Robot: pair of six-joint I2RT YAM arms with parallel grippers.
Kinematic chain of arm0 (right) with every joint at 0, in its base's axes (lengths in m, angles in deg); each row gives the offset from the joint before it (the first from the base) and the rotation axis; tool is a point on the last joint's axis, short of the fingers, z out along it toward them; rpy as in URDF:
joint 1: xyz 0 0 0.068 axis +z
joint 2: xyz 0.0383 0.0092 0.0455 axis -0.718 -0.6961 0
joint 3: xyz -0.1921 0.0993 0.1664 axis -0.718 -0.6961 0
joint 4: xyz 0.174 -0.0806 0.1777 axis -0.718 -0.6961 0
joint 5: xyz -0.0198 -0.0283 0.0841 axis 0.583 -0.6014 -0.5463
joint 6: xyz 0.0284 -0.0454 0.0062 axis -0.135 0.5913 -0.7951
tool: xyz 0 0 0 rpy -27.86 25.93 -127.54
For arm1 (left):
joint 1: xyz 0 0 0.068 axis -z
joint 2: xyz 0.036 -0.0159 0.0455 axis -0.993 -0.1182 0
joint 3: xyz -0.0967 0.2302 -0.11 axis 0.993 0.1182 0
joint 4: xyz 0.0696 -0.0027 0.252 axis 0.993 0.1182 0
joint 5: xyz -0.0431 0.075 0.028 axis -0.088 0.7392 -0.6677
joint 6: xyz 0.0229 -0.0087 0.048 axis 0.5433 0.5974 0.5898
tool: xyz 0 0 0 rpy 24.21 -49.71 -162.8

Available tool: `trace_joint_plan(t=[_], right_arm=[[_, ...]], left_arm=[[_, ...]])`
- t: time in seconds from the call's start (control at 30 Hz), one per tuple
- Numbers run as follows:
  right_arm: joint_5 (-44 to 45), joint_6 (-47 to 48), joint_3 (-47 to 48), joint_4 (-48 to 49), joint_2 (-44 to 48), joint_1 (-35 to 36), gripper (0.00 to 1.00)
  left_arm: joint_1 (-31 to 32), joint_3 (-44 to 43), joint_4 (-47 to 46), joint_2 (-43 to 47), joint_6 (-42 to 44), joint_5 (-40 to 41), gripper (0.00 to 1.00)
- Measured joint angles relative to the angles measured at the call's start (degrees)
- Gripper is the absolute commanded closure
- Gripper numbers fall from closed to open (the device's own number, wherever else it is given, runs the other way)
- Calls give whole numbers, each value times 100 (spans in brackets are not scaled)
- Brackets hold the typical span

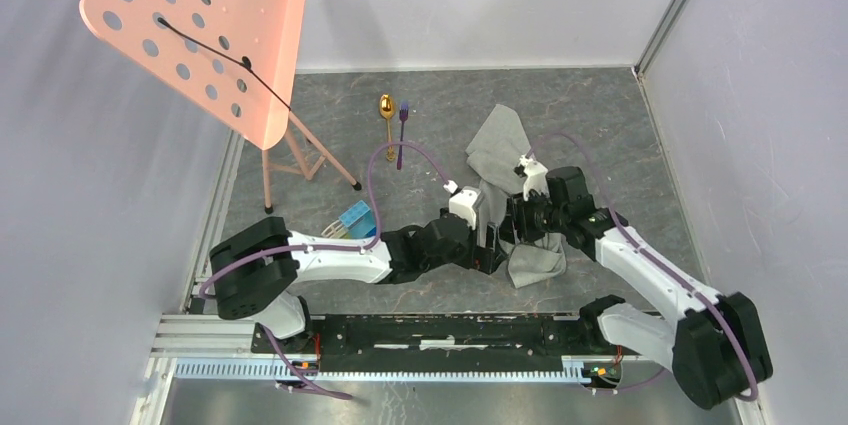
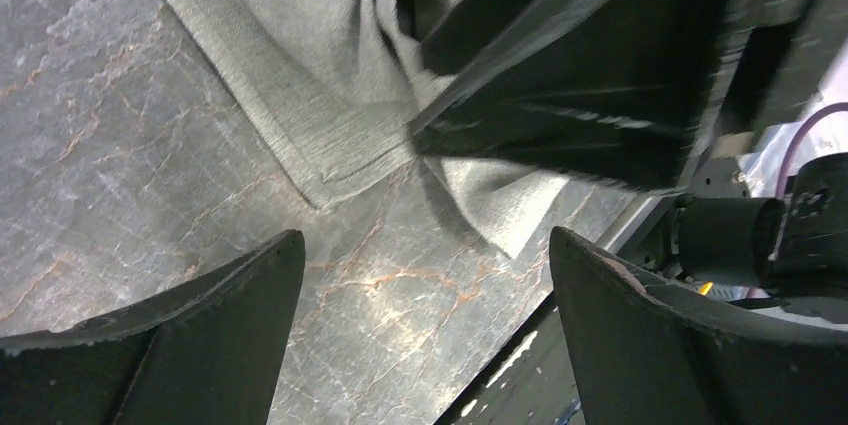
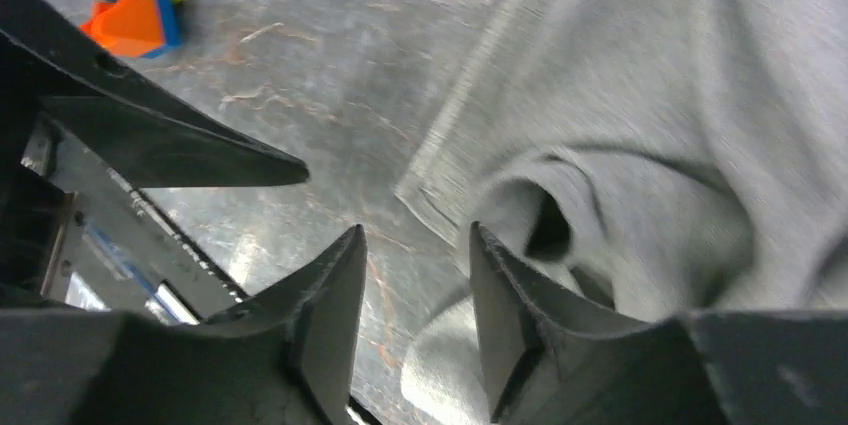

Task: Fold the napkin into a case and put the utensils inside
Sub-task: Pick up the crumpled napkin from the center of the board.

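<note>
Grey-green napkin (image 1: 497, 150) lies bunched up on the counter (image 1: 620, 125), not folded yet. The left fingers (image 2: 200, 345) are spread wide and hold nothing; a napkin corner lies just past their tips. The right fingers (image 3: 330, 295) are partly apart with the napkin right beside one, and I cannot tell if they pinch it. The gold spoon (image 1: 386, 110) and purple fork (image 1: 402, 135) lie well beyond both sets of fingers. I think the folding and the tucking in are both still left. No words can be read.

Pink perforated stand (image 1: 200, 35) back-left; toy blocks (image 1: 353, 218) near its foot; grey tabletop (image 1: 600, 115).
</note>
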Motion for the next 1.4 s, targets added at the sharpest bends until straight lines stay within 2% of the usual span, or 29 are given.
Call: trace_joint_plan(t=[0.07,0.2,0.23,0.43,0.67,0.73,0.8,0.9,0.93,0.97,1.1,1.17,1.33,1.4], right_arm=[[313,13,0,-393,282,33,23],[1558,-210,61,-1108,1152,24,7],[1902,-330,98,-1274,1333,24,7],[3244,-1071,118,-2052,1499,17,22],[3434,-1742,-562,-2194,1274,61,22],[3550,-1921,-835,-2186,1274,116,27],[3781,-2041,-994,-2149,1290,170,38],[4207,-2162,-1088,-1963,1316,210,63],[4339,-2179,-1095,-1934,1298,212,74],[4487,-2194,-1095,-1902,1281,212,79],[4852,-1926,-970,-1919,1235,212,82],[4931,-1698,-782,-1912,1235,212,81],[4953,-859,162,-1847,1172,212,72],[4955,-522,643,-1751,1069,212,64]], left_arm=[[0,120,-72,-2,0,-7,2],[0,120,9,-177,0,-17,7],[0,50,81,-295,0,-4,10],[0,-702,1001,-1029,0,339,15],[-11,-1384,1547,-1576,35,750,11],[-13,-1578,1613,-1738,87,896,13],[-17,-1764,1659,-1897,127,1045,18],[-26,-1926,1674,-2061,131,1261,39],[-28,-1974,1729,-2105,138,1355,44],[-37,-2037,1812,-2155,170,1469,49],[-87,-2264,2116,-2315,221,1801,72],[-133,-2262,2205,-2317,247,1917,96],[-317,-1856,2347,-1993,321,2114,98],[-409,-1486,2487,-1668,328,2162,98]])
